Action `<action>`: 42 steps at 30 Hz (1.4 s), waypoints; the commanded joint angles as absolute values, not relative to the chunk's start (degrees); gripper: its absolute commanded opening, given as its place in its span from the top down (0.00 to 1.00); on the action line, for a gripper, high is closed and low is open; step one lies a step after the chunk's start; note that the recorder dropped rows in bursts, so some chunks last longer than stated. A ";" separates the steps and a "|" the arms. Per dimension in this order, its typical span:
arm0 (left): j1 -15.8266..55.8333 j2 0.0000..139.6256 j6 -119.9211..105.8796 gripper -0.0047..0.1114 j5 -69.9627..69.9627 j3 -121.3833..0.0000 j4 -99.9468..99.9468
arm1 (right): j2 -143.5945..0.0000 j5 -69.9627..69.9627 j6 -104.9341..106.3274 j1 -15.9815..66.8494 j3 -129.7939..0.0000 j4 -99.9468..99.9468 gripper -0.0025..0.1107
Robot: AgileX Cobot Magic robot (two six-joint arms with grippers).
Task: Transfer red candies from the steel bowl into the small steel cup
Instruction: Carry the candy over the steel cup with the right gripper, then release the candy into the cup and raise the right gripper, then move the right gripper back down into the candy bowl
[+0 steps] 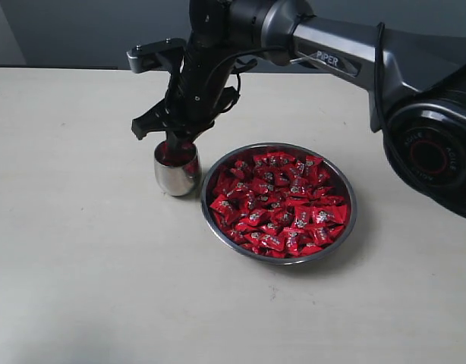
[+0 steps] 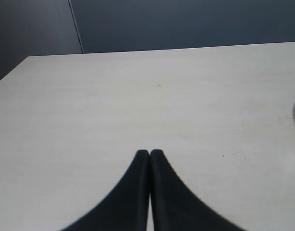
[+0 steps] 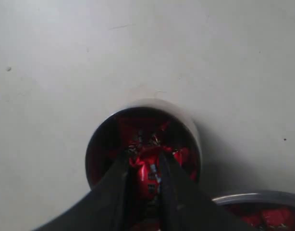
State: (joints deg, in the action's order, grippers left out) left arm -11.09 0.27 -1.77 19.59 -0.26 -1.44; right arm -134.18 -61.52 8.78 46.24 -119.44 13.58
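The right claw (image 1: 174, 146) reaches in from the right of the exterior view and hangs directly over the mouth of the small steel cup (image 1: 176, 176), fingertips at rim level. In the right wrist view the two fingers (image 3: 116, 190) stand narrowly apart, clamped on a single red candy (image 3: 147, 173) inside the ring of the cup's rim. More red wrappers lie in the cup below it. The cup stands upright on the desk (image 1: 81, 258), just beside the left rim of the steel bowl (image 1: 282, 260); whether the two rims touch cannot be told. The bowl holds the bulk of the red candies (image 1: 282, 201), heaped nearly to its thin rim. Clearances in the exterior view: bare desk surface extends widely to the left of the cup and in front of both vessels. Behind them the desk runs to its far edge against a dark wall. To the right of the bowl, the arm's large joint housing overhangs the desk, well clear of the rim. The left claw (image 2: 149, 153) is fully closed, finger against finger, holding nothing. It is poised above bare desk with the far edge and one corner in sight.
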 commanded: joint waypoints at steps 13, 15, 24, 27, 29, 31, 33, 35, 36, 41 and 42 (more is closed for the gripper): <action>-10.72 0.00 -1.68 0.96 19.14 0.00 -1.55 | -134.06 -61.05 9.51 46.45 -119.75 14.01 0.68; -10.72 0.00 -1.68 0.96 19.14 0.00 -1.55 | -133.81 -61.05 9.51 46.45 -119.75 14.01 0.68; -10.72 0.00 -1.68 0.96 19.14 0.00 -1.55 | -125.44 -61.70 8.76 43.98 -118.81 10.70 0.69; -10.72 0.00 -1.68 0.96 19.14 0.00 -1.55 | -119.58 -53.47 8.42 42.87 -108.88 10.73 0.72; -10.72 0.00 -1.68 0.96 19.14 0.00 -1.55 | -113.90 -45.29 8.42 42.22 -99.28 10.58 0.72; -10.72 0.00 -1.68 0.96 19.14 0.00 -1.55 | -107.88 -38.22 8.42 40.89 -88.55 10.58 0.72; -10.72 0.00 -1.68 0.96 19.14 0.00 -1.55 | -103.03 -33.83 8.42 38.46 -81.38 10.58 0.72; -10.72 0.00 -1.68 0.96 19.14 0.00 -1.55 | -100.26 -31.99 8.42 36.03 -76.44 10.58 0.72; -10.72 0.00 -1.68 0.96 19.14 0.00 -1.55 | -99.43 -31.66 8.42 34.82 -74.34 10.58 0.72; -10.72 0.00 -1.68 0.96 19.14 0.00 -1.55 | -97.78 -30.89 8.42 30.74 -67.63 10.90 0.72; -10.72 0.00 -1.68 0.96 19.14 0.00 -1.55 | -97.95 -30.65 8.42 30.51 -67.29 11.04 0.72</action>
